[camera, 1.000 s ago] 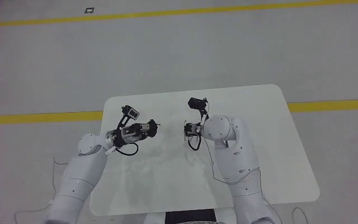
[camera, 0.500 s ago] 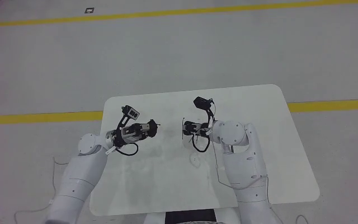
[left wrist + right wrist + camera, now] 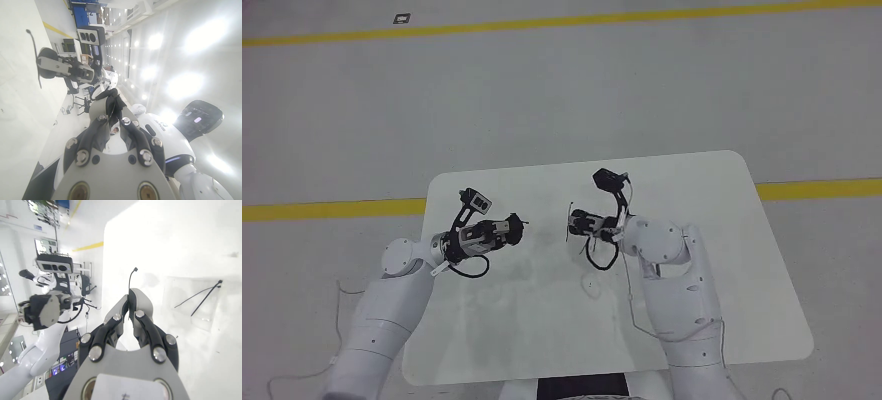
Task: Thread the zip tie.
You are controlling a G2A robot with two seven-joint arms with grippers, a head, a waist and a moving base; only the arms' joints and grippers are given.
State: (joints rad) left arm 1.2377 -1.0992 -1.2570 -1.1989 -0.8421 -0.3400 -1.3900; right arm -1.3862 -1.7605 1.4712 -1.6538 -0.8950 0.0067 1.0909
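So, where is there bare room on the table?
The table's right part, beyond the right arm, and its far strip are bare. The middle is crowded: the left gripper faces the right gripper, which holds a zip tie, near a clear tray with two ties.

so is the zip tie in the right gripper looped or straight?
Straight: the zip tie pokes out both sides of the shut right gripper, head and tail apart.

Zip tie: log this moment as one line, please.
zip tie: clamped in right gripper, both ends free | left gripper: shut, apart, facing it | threading: not yet done
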